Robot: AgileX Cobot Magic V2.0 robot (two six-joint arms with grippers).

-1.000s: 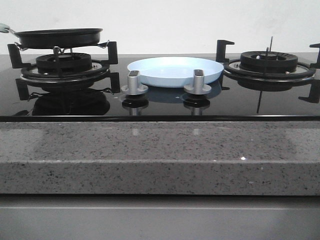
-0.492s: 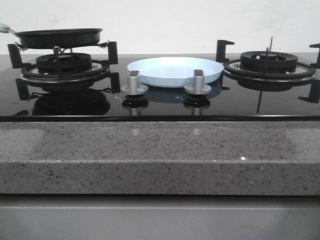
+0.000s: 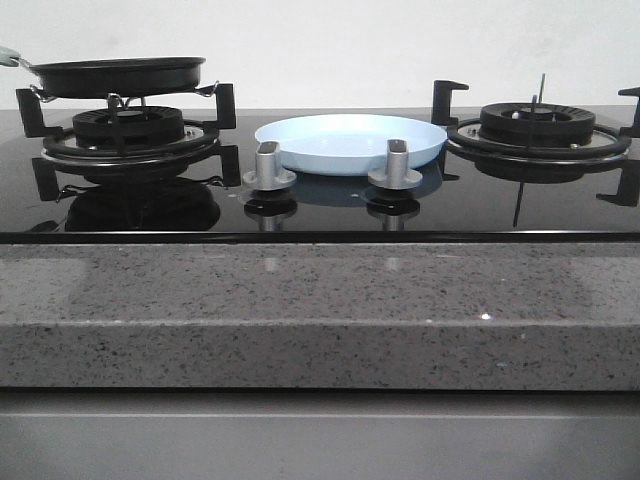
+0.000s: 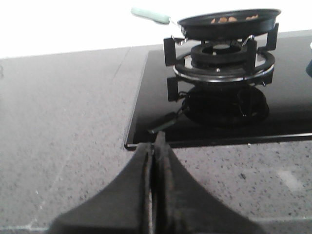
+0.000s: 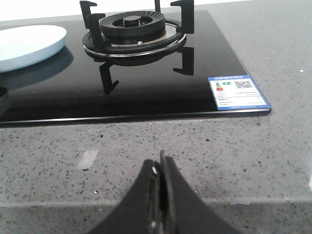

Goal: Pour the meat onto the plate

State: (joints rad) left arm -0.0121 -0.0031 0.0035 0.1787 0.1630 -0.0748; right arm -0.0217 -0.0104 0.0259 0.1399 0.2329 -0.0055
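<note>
The light-blue plate (image 3: 350, 140) lies on the black glass hob between the two burners; part of it shows in the right wrist view as well, the plate (image 5: 27, 46). A black frying pan (image 3: 118, 75) with a pale green handle rests on the left burner. Orange-brown meat (image 4: 225, 20) lies inside the pan (image 4: 229, 22). My left gripper (image 4: 155, 146) is shut with nothing in it, over the stone counter in front of the hob's left corner. My right gripper (image 5: 161, 165) is shut and empty too, above the counter in front of the right burner. Neither gripper shows in the front view.
Two silver knobs (image 3: 268, 165) (image 3: 396, 163) stand in front of the plate. The right burner (image 3: 538, 125) carries a bare black pan support. A speckled grey stone counter (image 3: 320, 310) runs along the hob's front edge. A blue label (image 5: 237, 92) is stuck on the glass corner.
</note>
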